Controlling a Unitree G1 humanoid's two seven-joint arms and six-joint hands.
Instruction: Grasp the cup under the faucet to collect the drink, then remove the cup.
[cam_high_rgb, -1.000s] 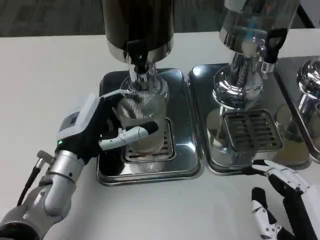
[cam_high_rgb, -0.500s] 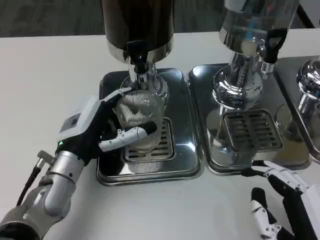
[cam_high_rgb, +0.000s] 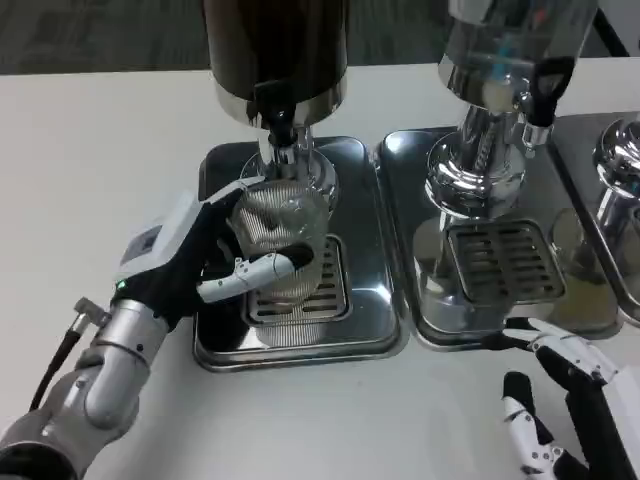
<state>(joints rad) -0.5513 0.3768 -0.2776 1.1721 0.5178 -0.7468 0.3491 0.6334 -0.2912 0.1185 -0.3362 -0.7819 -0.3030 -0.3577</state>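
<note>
The robot's left hand wraps a clear ribbed cup, thumb across the near side and fingers curled round the far left side, holding it on the slotted grate of a steel drip tray. The cup sits directly beneath the black faucet of a dark drink dispenser; whether any liquid is inside the glass cannot be told.

The right hand hovers just above the table's near right corner, fingers spread and holding nothing, just in front of a second drip tray.

3 dispensers stand in a row: the dark one, a clear-bodied one on a chrome pedestal with its own black tap, and the chrome base of a third at the right edge. 1 cup is in view. The second tray's grate carries no vessel.
</note>
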